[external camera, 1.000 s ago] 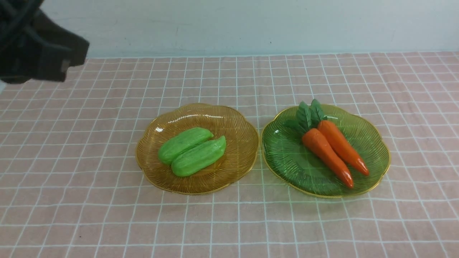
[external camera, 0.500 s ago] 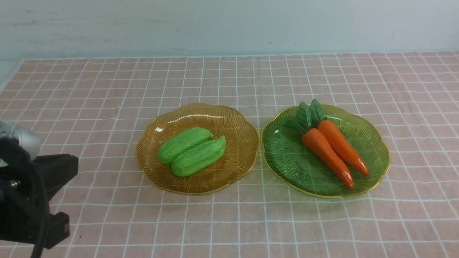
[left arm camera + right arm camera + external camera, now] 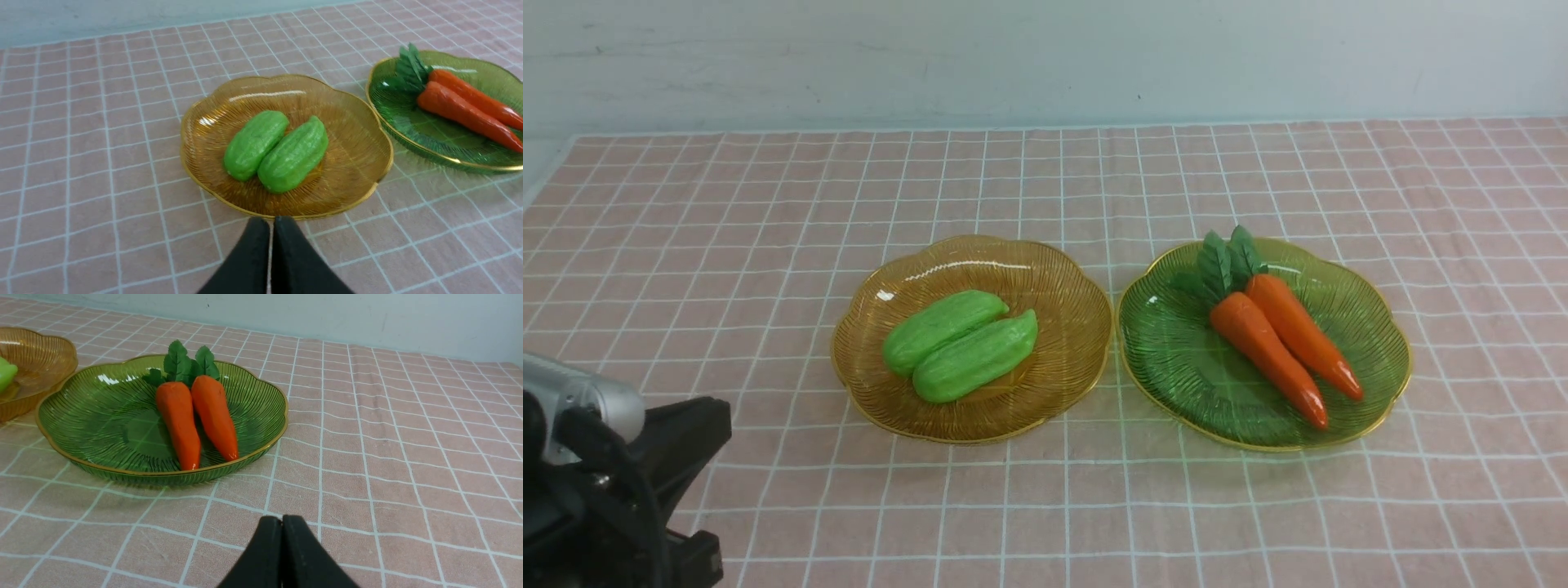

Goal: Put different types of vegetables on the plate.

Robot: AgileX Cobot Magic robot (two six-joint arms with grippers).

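Two light-green gourds (image 3: 943, 322) (image 3: 976, 358) lie side by side on the amber plate (image 3: 1062, 327). Beside it on the right, the green plate (image 3: 1176, 351) holds two orange carrots (image 3: 1266, 355) (image 3: 1303, 331) with leafy tops. My left gripper (image 3: 270, 220) is shut and empty, hovering just short of the amber plate's near rim (image 3: 286, 214). In the right wrist view my right gripper (image 3: 282, 518) is shut and empty too, a short way in front of the green plate (image 3: 94, 424) and its carrots (image 3: 179, 416). The right arm is outside the front view.
A pink cloth with a white grid (image 3: 1045, 506) covers the table. A pale wall (image 3: 1045, 57) runs along the back. My left arm (image 3: 605, 474) fills the front view's lower left corner.
My left arm dropped from the upper left of the front view to the lower left corner, then edged a little right. Plates and vegetables have not moved.
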